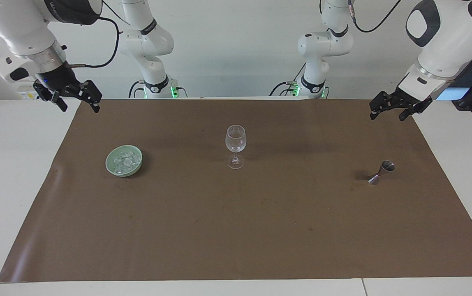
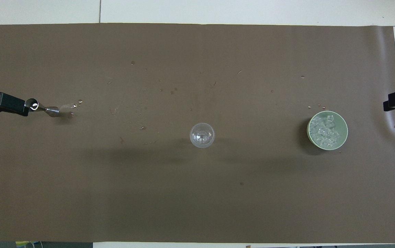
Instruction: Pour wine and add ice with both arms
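glassy ice [image 1: 124, 160] sits in its bowl [image 1: 112, 169], well apart from the open, empty right hand [image 1: 77, 102].

A mat [image 1: 236, 230] is laid over the table [image 1: 10, 185] and fills most of the facing view. A wine glass [image 1: 235, 146] is set upright at the frame centre. A bowl [image 1: 124, 160] is placed at centre left, toward the right arm's end, and ice [image 1: 124, 160] is contained in it. A jigger [image 1: 381, 172] is positioned at centre right, toward the left arm's end. The right gripper [image 1: 77, 101] is located at upper left, over the mat corner; the left gripper [image 1: 387, 111] at upper right, over the mat edge.
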